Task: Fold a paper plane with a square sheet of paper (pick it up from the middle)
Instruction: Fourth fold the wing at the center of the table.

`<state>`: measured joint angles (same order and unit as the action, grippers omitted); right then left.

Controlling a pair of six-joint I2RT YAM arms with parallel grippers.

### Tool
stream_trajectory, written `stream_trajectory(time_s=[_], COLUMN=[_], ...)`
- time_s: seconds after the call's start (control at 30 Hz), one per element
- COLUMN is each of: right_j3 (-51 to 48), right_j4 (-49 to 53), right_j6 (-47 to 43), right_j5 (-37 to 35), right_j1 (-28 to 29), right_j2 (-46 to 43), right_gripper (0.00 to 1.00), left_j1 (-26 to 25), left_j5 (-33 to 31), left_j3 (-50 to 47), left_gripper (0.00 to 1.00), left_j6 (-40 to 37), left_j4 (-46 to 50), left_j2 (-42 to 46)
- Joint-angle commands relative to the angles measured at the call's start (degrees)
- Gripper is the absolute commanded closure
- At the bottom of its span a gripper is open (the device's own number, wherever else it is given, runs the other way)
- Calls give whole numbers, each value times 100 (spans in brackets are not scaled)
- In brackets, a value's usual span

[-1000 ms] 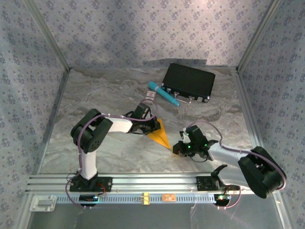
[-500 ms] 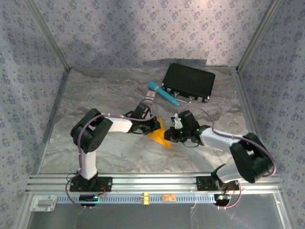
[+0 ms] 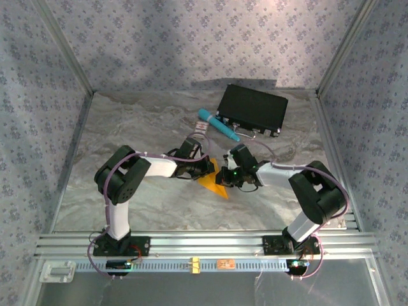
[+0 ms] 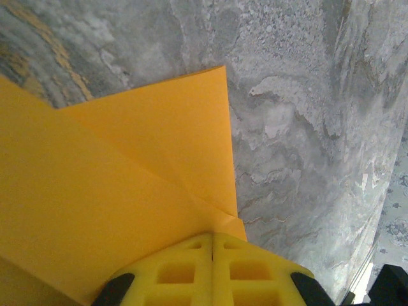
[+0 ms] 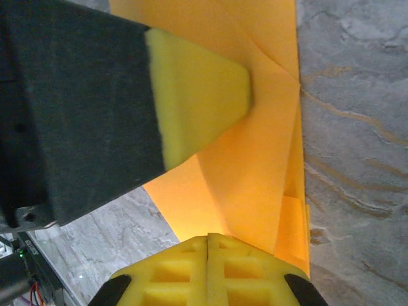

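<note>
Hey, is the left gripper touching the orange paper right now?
Touching. The right wrist view shows the left gripper with its shut yellow tip pressed down onto the orange paper beside a crease, with no gap visible.

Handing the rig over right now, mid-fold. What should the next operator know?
Grippers: left gripper shut, tip down on the paper's left part; right gripper shut, tip down on its right part.
Paper: the square sheet of paper lies on the table, folded into a creased pointed wedge.
Done: first folds. Left: probably the last folds into a narrow dart. Nothing is gripped.
</note>
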<state>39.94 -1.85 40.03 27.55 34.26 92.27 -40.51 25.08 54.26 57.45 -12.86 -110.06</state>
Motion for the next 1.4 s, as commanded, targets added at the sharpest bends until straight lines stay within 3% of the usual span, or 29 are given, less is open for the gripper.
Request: stream_trajectory(time_s=[0.0,0.4,0.67,0.87,1.37], right_j3=[-106,-584,-725,-743,-837], right_j4=[21,-252,-387,-393,-560], right_j6=[9,274,404,431,488], right_j5=[-169,-162,-172,-164,-130], right_j1=[-29,-80,-141,-183,-232], right_j2=[67,142,178,187,157], right_gripper=[96,97,98,99,99], left_j1=[39,101,75,-134,-364], left_j5=[-159,-148,-314,-275,-399], left_j3=[-66,237,374,14,-135], left_gripper=[98,96,89,98,100], left_j6=[-146,-428,-708,-470,-173], left_j4=[223,509,880,723,710], left_j2=[-166,-79,431,729,193])
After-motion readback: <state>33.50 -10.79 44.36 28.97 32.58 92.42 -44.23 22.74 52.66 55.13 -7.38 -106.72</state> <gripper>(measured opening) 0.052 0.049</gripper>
